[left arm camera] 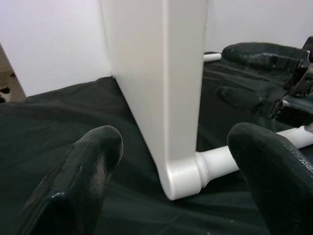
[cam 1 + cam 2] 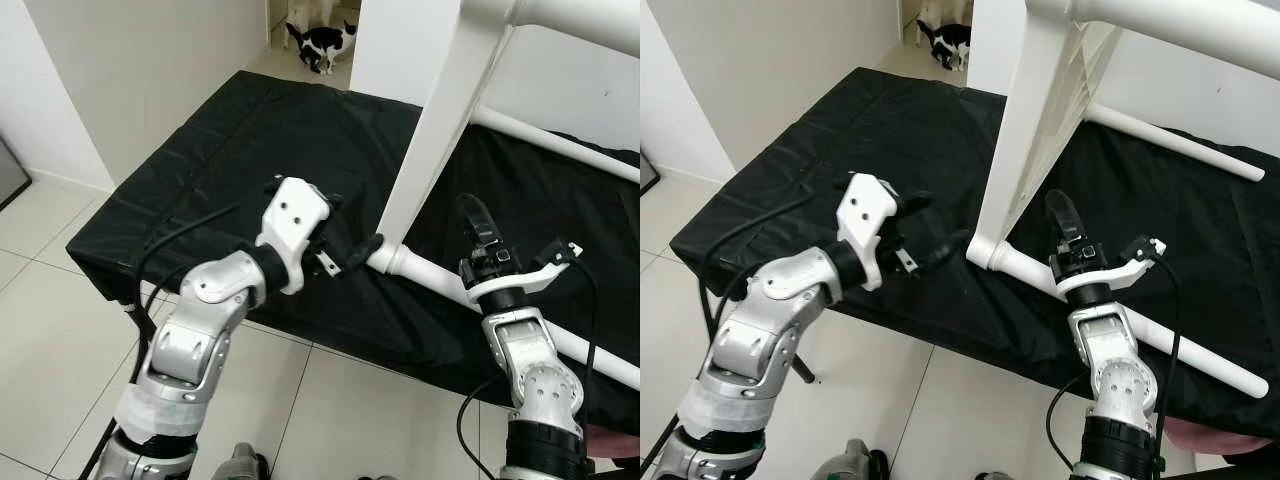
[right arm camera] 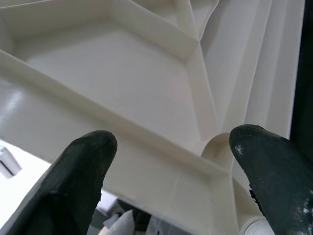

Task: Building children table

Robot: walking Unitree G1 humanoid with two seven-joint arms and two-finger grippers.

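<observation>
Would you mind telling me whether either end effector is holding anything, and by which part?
Nothing is held: the left end effector and right end effector are both open around the white table.

- The two head views look forward and down from above the robot's arms, onto a black-covered platform (image 2: 290,130) with a white table top (image 2: 430,130) standing on its edge and tiled floor (image 2: 40,300) at the near side.
- Both share the same scene; the right eye sits slightly to the side, so the table top's ribbed underside shows there.
- The left wrist view looks along its two black fingers (image 1: 83,181), close to the table top's lower corner (image 1: 178,176) and a white leg (image 1: 220,159).
- The right wrist view faces roughly level, very near the ribbed underside (image 3: 146,73), between its fingers (image 3: 73,181).
</observation>
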